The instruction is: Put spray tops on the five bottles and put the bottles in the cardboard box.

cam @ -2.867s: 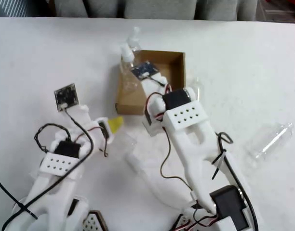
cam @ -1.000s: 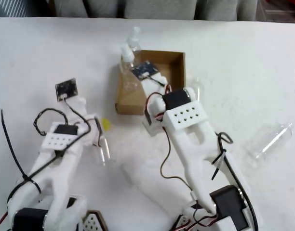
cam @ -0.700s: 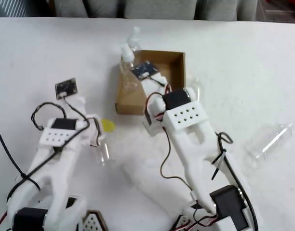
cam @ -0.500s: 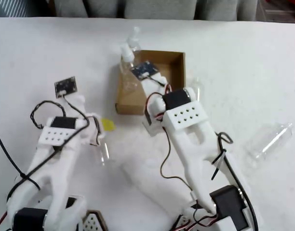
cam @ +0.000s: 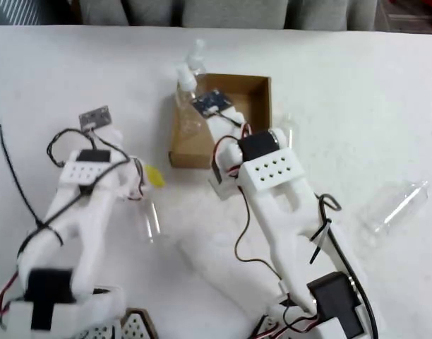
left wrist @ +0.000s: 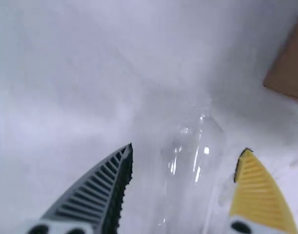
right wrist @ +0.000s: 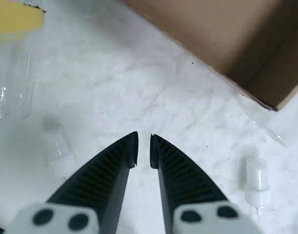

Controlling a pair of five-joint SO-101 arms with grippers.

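A clear uncapped bottle lies on the white table between the grey and yellow fingers of my open left gripper, with a little gap on each side. From above, the same bottle lies just near of the yellow finger. My right gripper is shut and empty over bare table, near the cardboard box. A loose spray top lies close by. Two bottles with spray tops stand at the box's far left corner.
Another clear bottle lies far right on the table. A further one stands against the box's right side. The right arm crosses the table's middle. Cables hang off both arms.
The left arm has stretched farther from the front edge and its wrist has turned, while the bottle between its fingers has barely shifted. The right arm has kept still.
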